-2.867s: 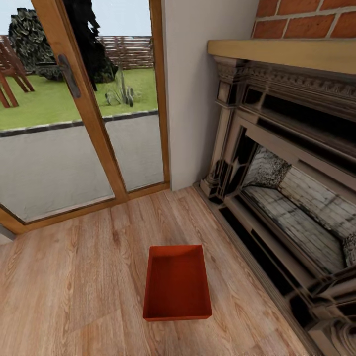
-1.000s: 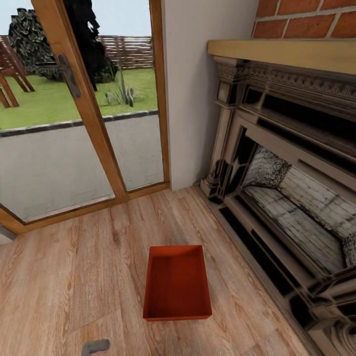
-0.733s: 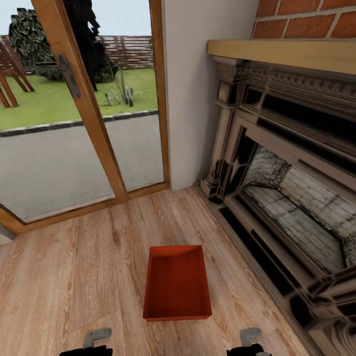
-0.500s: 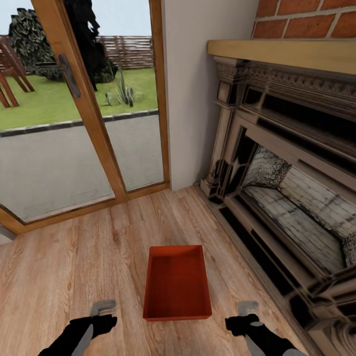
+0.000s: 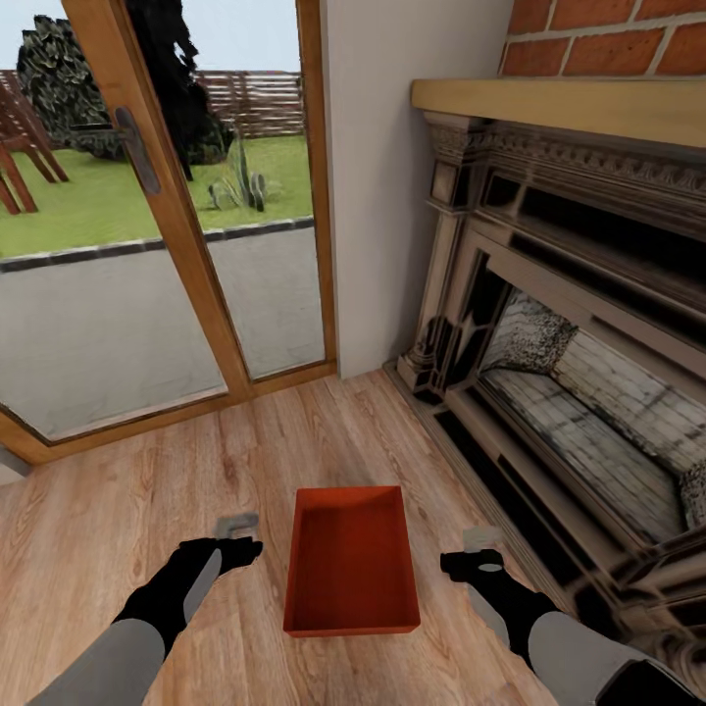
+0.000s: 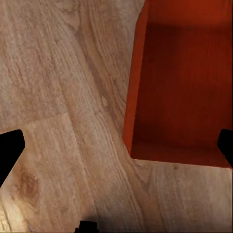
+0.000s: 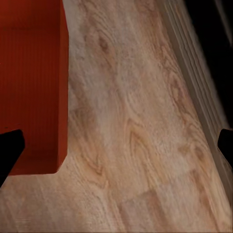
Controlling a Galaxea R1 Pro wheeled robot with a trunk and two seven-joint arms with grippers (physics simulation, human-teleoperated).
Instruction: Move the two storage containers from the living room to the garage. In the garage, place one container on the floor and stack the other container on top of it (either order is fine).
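Shallow orange-red rectangular lidless container [image 5: 351,569] lying on light wood-plank floor [image 5: 118,510], near the ornate dark fireplace [image 5: 579,373] and in front of glass door [image 5: 147,245]. Left gripper [image 5: 238,528] hovering just beside its left wall, right gripper [image 5: 480,549] beside its right wall. Both spread wide, seemingly gripping nothing, judging by dark fingertips [image 6: 9,150] at the wrist-view edges.

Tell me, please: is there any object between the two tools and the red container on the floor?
Nothing visible. The storage container lies between the left tool and right tool, with bare wood floor in both gaps.
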